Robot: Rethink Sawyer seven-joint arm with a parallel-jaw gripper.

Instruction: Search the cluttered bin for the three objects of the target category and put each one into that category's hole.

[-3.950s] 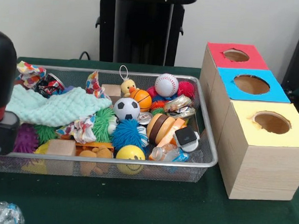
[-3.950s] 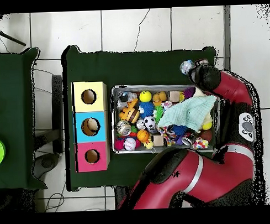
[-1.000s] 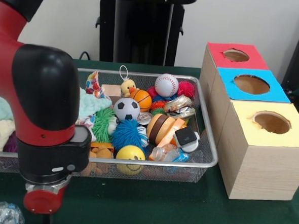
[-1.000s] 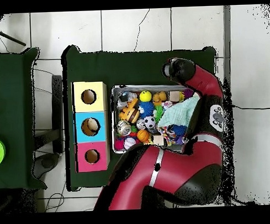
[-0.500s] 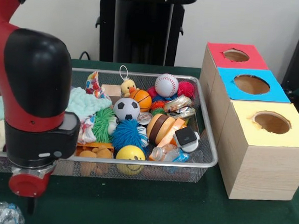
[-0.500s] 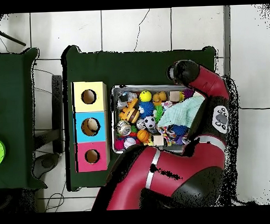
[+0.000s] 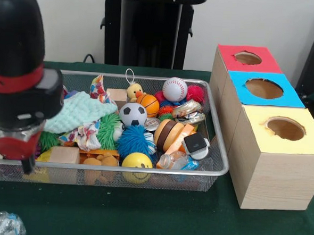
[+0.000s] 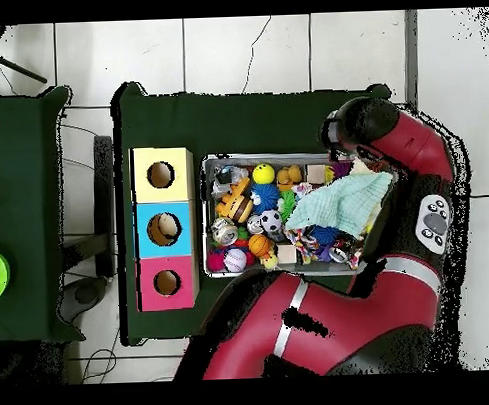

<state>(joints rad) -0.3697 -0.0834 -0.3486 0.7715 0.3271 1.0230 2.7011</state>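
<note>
Searching well means bringing your tool (image 7: 29,165), whose opening you cannot tell from here, across the bin (image 7: 219,153) toward the balls like the baseball (image 7: 175,89) far to its side.

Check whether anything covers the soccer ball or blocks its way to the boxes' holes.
Nothing covers the soccer ball. Other toys and the bin's wire wall stand between it and the boxes; their top holes look open.

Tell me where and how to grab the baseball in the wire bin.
Take the baseball across its widest part, coming straight down from above. It sits on top of the pile, exposed, but the pink spiky ball and orange basketball crowd its sides, so close carefully.
</note>
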